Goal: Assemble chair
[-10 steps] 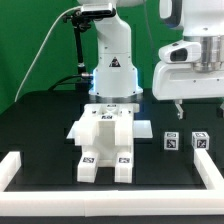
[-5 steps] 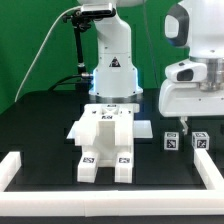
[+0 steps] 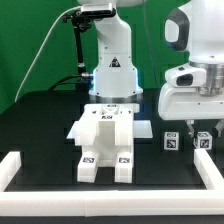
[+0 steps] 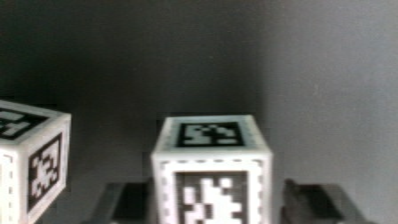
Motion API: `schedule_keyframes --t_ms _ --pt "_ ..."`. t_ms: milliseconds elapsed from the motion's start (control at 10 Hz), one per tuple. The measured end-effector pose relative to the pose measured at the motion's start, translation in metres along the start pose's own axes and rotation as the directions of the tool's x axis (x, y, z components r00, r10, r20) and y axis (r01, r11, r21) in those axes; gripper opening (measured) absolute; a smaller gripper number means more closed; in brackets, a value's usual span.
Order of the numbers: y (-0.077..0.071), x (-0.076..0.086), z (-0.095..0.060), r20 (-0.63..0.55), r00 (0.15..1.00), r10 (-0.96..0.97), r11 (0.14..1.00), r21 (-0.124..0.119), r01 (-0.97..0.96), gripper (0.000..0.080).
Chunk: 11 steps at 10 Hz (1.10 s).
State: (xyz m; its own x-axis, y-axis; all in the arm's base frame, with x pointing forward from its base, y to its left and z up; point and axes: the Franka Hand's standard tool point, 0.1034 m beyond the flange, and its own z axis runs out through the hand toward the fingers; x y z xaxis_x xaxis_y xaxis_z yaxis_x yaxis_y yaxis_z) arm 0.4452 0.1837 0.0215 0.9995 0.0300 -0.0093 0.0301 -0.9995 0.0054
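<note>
The gripper (image 3: pixel 203 132) had sunk around one cube (image 3: pixel 203 142); both views showed its jaws apart, straddling it, gripping nothing; two cubes, one chair body (image 3: pixel 105 140).

Wrist view: tagged cube (image 4: pixel 210 165) and second cube (image 4: pixel 27 160) both cut by frame edge. Fingers (image 4: pixel 128 203) dark, blurred; contact with tagged cube indeterminate.

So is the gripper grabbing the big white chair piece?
No, the gripper hangs over a small cube, apart from the big chair piece.
</note>
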Motion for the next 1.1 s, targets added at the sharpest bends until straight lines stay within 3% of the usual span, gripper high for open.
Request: schedule_keyframes --t_ms 100,600,700,800,900,1100 --pt "0.000 0.000 0.000 0.000 1.000 0.000 1.000 0.000 0.000 0.0279" --pt "0.003 0.000 -0.001 0.004 1.000 -0.003 1.000 -0.001 0.003 0.0279" --pt "0.020 0.000 -0.015 0.050 0.999 0.006 1.000 -0.012 -0.006 0.0281" --pt "0.028 0.004 -0.044 0.079 0.997 0.024 1.000 -0.011 -0.023 0.0281" --pt "0.036 0.007 -0.066 0.085 0.996 0.015 1.000 -0.001 -0.015 0.0281" --pt "0.069 0.014 -0.120 0.095 0.995 -0.016 0.999 0.032 0.013 0.0281"
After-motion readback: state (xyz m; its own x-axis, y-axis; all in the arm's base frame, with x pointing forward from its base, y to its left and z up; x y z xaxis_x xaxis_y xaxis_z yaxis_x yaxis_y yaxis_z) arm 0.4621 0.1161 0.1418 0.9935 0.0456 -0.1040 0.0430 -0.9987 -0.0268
